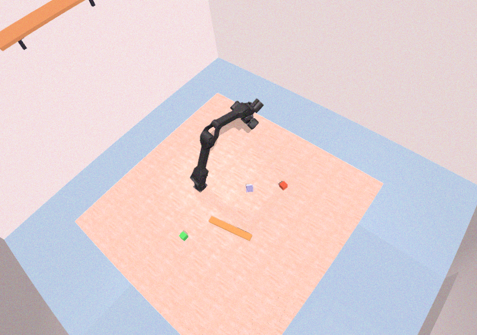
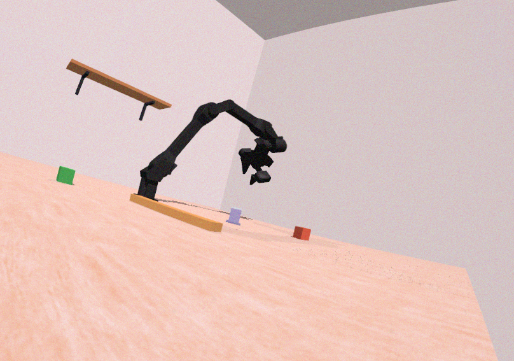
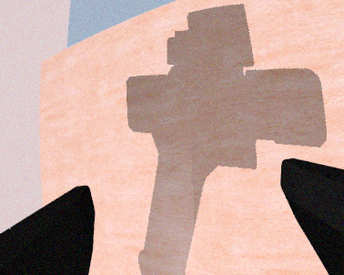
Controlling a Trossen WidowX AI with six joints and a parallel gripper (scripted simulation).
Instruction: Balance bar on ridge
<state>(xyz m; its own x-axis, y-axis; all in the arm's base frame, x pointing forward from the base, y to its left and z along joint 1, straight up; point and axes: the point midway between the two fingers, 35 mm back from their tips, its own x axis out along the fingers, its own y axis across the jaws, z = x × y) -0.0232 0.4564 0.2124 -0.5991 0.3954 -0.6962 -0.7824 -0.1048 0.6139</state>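
The orange bar (image 1: 230, 228) (image 2: 176, 212) lies flat on the table (image 1: 231, 285) (image 2: 207, 298). The small lavender ridge (image 1: 249, 188) (image 2: 235, 216) stands apart from it, with nothing on top. My gripper (image 2: 248, 177) (image 3: 189, 186) is open, with nothing between its fingers. It hangs high over the far part of the table in the top view, well away from both bar and ridge. The wrist view shows the arm's shadow on the table, but neither bar nor ridge. The fingertips are hard to make out in the top view.
A red cube (image 1: 283, 185) (image 2: 301, 233) lies to the right of the ridge. A green cube (image 1: 183, 236) (image 2: 65, 175) lies to the left of the bar. An orange-brown shelf (image 1: 54, 9) (image 2: 116, 83) is fixed high on the wall. Blue floor (image 1: 385, 254) surrounds the table.
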